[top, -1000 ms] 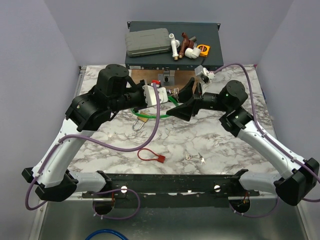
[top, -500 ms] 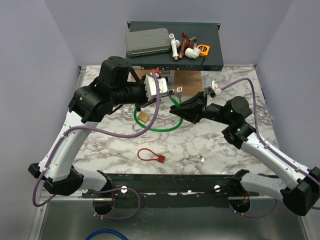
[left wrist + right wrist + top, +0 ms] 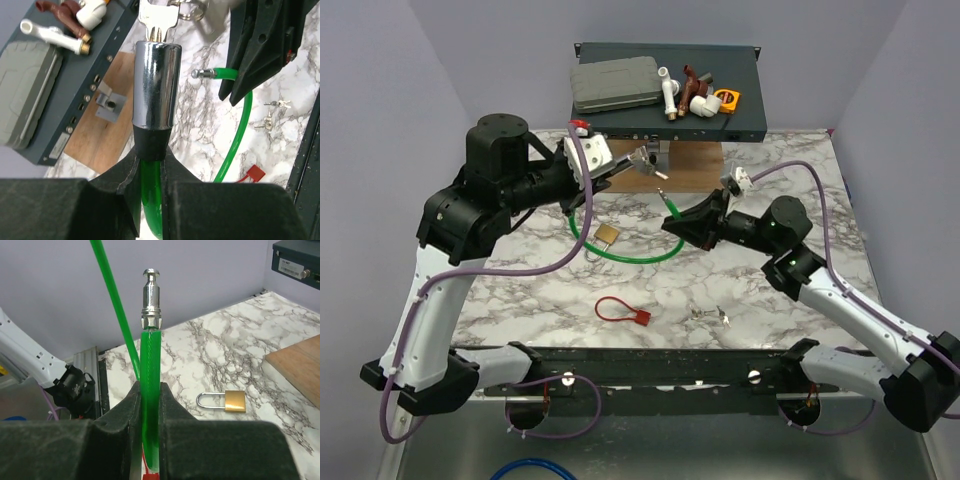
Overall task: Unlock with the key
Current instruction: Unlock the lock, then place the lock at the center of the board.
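Observation:
The lock is a green cable [image 3: 630, 258] with a chrome barrel [image 3: 156, 85] at one end. A silver key [image 3: 159, 17] sticks out of the barrel's far end. My left gripper [image 3: 150, 165] is shut on the cable just below the barrel [image 3: 642, 158], raised over the table's back. The cable's other end carries a metal pin [image 3: 152, 300], which is out of the barrel and free in the air [image 3: 660, 192]. My right gripper [image 3: 149, 405] is shut on the cable just below the pin, near the table's middle [image 3: 672, 222].
A brass padlock [image 3: 606, 236] lies inside the cable loop. A red tag [image 3: 620, 310] and loose keys [image 3: 710, 316] lie near the front. A wooden board with a metal bracket [image 3: 109, 103] sits at the back. Behind it, a dark case [image 3: 740, 115] carries a grey box, pipe fittings and a tape measure.
My right gripper has shut on the cable below the pin. The two ends, close together a second ago, are now apart. My left arm has lifted the barrel back and to the left.

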`<state>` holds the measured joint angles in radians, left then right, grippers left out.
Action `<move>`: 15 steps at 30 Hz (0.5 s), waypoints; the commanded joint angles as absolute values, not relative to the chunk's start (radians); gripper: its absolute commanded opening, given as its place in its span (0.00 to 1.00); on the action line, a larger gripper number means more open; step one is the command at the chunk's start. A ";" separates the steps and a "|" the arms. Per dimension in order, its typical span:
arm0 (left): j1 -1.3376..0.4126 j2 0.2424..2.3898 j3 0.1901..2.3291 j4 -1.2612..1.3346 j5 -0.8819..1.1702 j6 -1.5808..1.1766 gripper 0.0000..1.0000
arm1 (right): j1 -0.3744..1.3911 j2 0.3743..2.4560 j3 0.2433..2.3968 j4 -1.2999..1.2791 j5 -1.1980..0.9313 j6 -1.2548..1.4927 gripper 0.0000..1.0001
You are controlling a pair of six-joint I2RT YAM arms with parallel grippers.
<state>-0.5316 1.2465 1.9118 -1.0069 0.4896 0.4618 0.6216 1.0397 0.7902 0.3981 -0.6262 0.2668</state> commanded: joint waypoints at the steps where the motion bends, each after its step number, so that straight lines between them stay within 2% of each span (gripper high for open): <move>1: -0.433 1.187 1.805 -0.910 0.424 0.395 0.00 | 0.623 1.131 0.842 0.452 -0.631 0.347 0.01; 6: -0.228 1.149 1.645 -0.892 0.401 0.368 0.00 | 0.670 1.290 0.904 0.588 -0.669 0.454 0.01; 10: -0.071 1.152 1.530 -0.885 0.413 0.370 0.00 | 0.782 1.484 1.075 0.417 -0.605 0.342 0.01; 15: 0.047 1.228 1.465 -0.910 0.409 0.386 0.00 | 0.829 1.691 1.202 0.452 -0.591 0.356 0.01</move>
<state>-0.0303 1.1824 1.4933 -0.9424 0.4305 0.3878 0.7998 1.5757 1.1168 0.4694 -0.6144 0.3649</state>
